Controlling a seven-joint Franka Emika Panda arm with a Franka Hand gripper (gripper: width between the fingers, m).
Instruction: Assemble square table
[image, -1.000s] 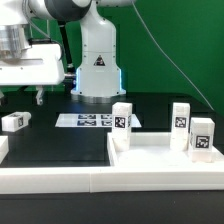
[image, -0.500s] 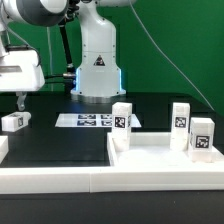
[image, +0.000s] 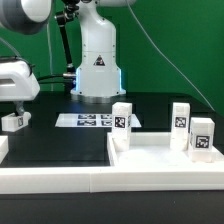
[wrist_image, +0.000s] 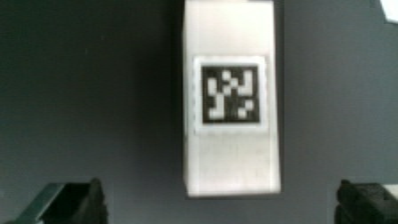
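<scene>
A small white leg with a black-and-white tag lies on the dark table at the exterior view's left. My gripper hangs just above it, open and holding nothing. In the wrist view the same leg lies lengthwise between and ahead of my two dark fingertips, and neither touches it. The white tray-like table top lies at the front right. Three more tagged legs stand upright on it.
The marker board lies flat in front of the robot's base. A long white border wall runs along the front edge. A green backdrop closes the back.
My gripper has moved to the exterior view's left and come down a little, to just over the leg lying at the left. Its jaws stayed open.
</scene>
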